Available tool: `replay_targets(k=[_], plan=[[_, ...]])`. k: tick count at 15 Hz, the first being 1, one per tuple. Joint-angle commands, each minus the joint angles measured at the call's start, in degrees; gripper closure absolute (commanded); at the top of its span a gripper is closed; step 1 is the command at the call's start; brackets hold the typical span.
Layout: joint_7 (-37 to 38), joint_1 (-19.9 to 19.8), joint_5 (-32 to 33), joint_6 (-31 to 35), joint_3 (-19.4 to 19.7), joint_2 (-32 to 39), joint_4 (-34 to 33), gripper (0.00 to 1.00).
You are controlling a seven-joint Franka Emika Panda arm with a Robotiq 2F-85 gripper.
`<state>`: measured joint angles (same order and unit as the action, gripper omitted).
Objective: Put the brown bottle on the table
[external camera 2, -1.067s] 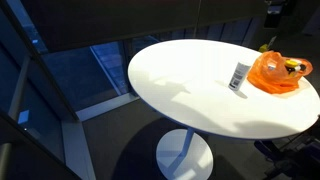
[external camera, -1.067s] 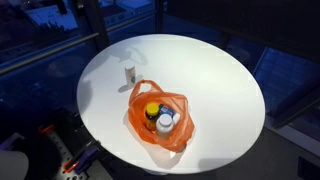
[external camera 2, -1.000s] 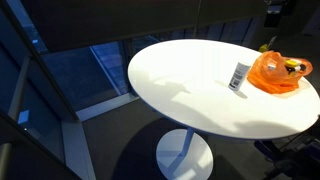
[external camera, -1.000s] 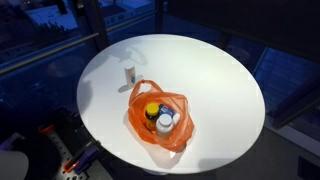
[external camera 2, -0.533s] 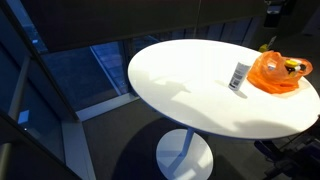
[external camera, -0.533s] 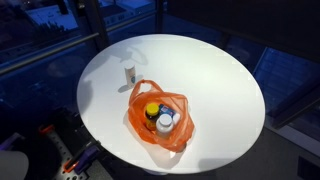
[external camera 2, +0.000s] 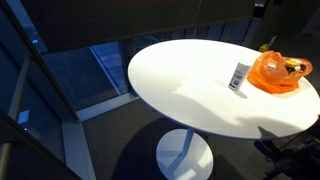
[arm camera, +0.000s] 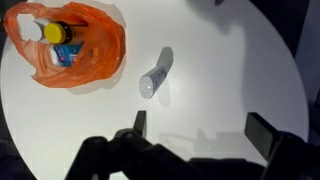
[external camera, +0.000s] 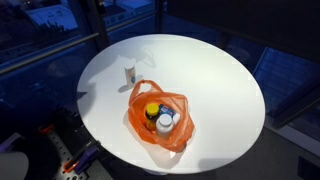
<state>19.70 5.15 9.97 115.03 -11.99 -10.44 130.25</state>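
The brown bottle (external camera: 152, 110) with its yellow cap stands inside the orange plastic bag (external camera: 172, 135) on the round white table (external camera: 215, 80). In the wrist view the bottle (arm camera: 57, 33) is in the bag (arm camera: 100, 40) at the top left. My gripper (arm camera: 200, 128) is open and empty. It hangs high above the bare tabletop (arm camera: 230, 70), well away from the bag. In an exterior view only a dark part of the gripper (external camera 2: 259, 5) shows at the top edge, above the bag (external camera 2: 272, 75).
A white-capped blue-white bottle (external camera: 165, 122) stands in the bag next to the brown one. A small pale whitish bottle (external camera: 130, 73) stands on the table beside the bag and also shows in the wrist view (arm camera: 155, 76). Dark floor and window frames surround the table.
In an exterior view the gripper at the top edge has shifted slightly left and up. The bag and bottles have not moved.
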Motion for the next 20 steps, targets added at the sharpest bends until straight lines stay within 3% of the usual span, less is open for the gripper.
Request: replay_targets(k=[1, 9, 20], plan=[[3.0, -2.0, 1.7, 2.9, 2.8, 0.0, -0.5, 0.00], [6.2, -9.2, 3.2, 6.6, 9.9, 0.1, -0.2, 0.00], [14.7, -15.3, 15.7, 10.5, 15.4, 5.3, 4.4, 0.00]])
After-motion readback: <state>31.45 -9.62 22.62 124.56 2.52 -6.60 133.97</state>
